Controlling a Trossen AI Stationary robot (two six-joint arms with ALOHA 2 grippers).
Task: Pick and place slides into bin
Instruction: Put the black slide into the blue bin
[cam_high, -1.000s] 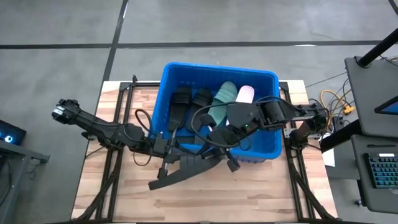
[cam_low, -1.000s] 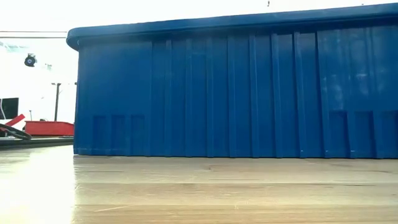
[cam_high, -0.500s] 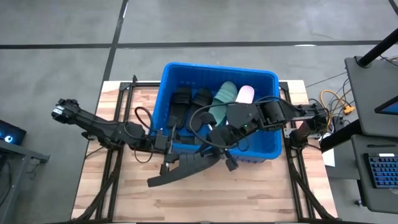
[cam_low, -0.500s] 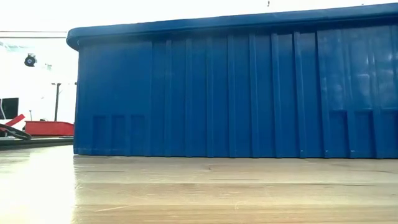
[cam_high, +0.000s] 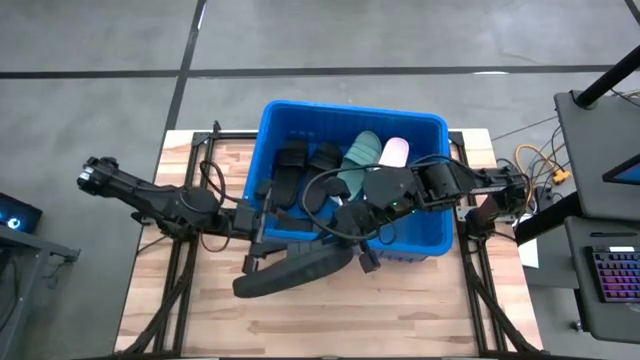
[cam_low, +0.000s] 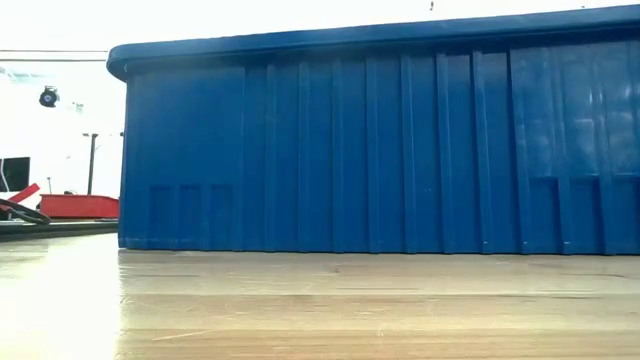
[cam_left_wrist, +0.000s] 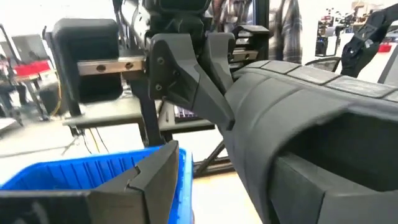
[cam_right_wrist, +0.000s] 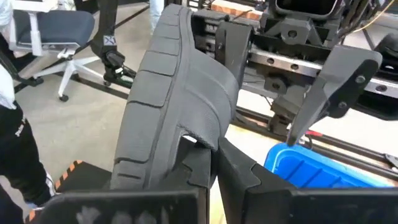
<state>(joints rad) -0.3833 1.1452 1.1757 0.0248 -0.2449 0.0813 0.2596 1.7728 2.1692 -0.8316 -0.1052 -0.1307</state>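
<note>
Slides: you have one black slide (cam_high: 295, 272) in the air over the near rim of the bin (cam_high: 275, 125), stretching out above the table (cam_high: 200, 310) toward the near left. The right hand (cam_high: 345, 262) is clamped on its end next to the bin; in the right wrist view the two fingers (cam_right_wrist: 231, 168) pinch the slide's edge. The left hand (cam_high: 255, 245) sits at the slide's other part with its fingers apart, and in the left wrist view a gap shows between them and the foam. Inside the bin you can see other black slides (cam_high: 292, 160) at the left, a dark green one (cam_high: 358, 155) mid-bin and a pale pink one (cam_high: 394, 152) beside it. In the low view only the bin's blue wall shows.
</note>
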